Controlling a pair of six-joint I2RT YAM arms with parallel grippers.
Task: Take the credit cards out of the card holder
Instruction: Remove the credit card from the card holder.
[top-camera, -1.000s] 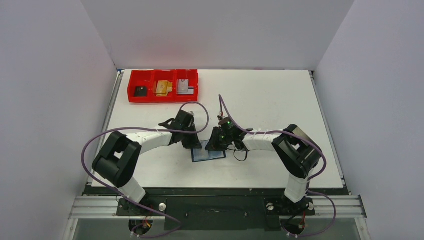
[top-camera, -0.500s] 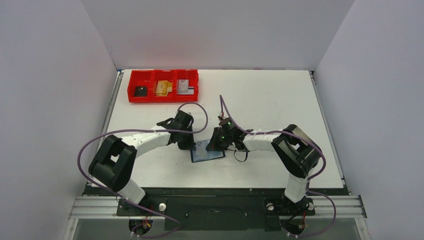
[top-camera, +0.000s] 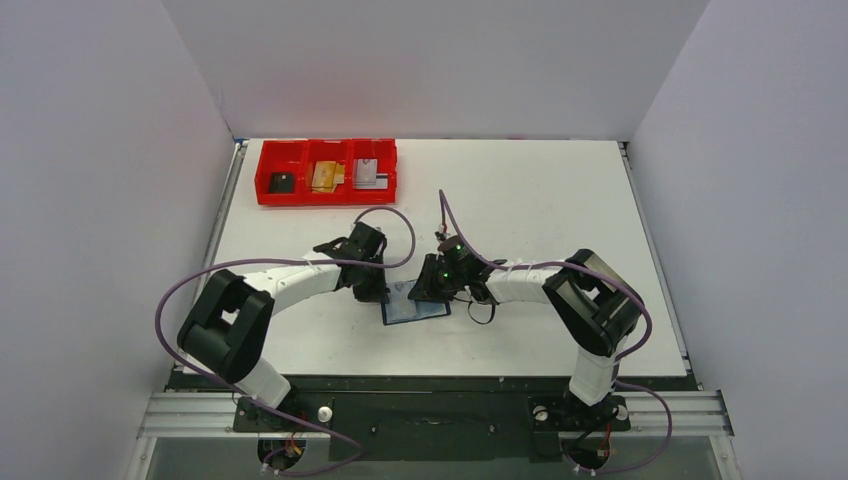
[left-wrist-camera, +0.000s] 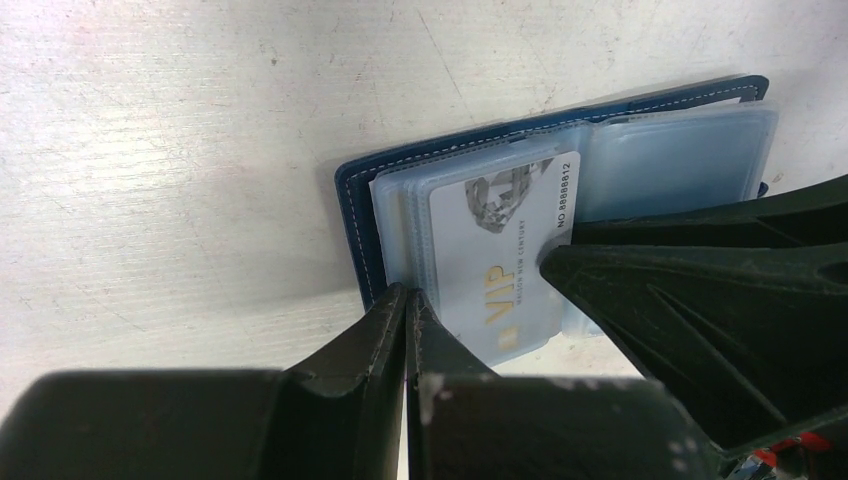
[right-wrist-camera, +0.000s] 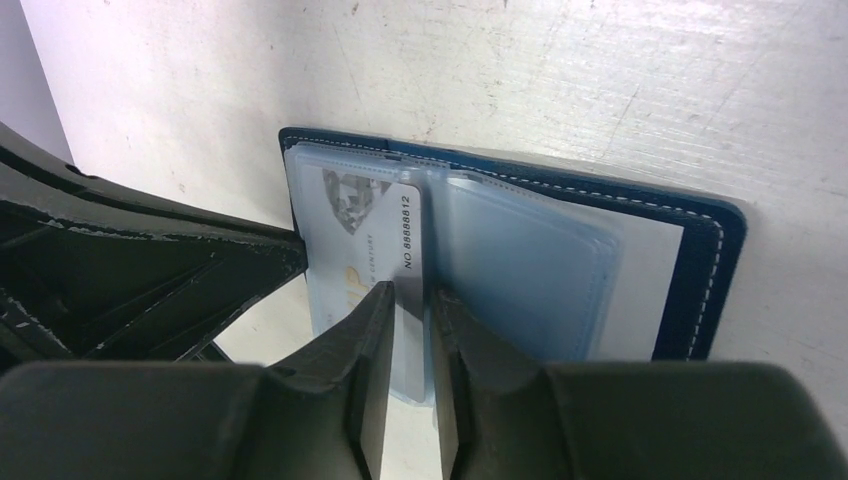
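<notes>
On the table (top-camera: 560, 200), toward 6 o'clock from centre, the card holder (top-camera: 415, 308) lay open. Left gripper (left-wrist-camera: 405, 310), jaws together, touched its 9 o'clock edge. Right gripper (right-wrist-camera: 410, 300) sat at its 12 o'clock, jaws a slit apart, tips on the silvery card (left-wrist-camera: 490, 260).

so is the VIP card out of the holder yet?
No, the VIP card lies tucked in a clear sleeve of the open card holder.

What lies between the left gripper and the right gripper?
The silver card, sleeved in the open card holder, lies between left gripper and right gripper; the left wrist view shows it.
</notes>
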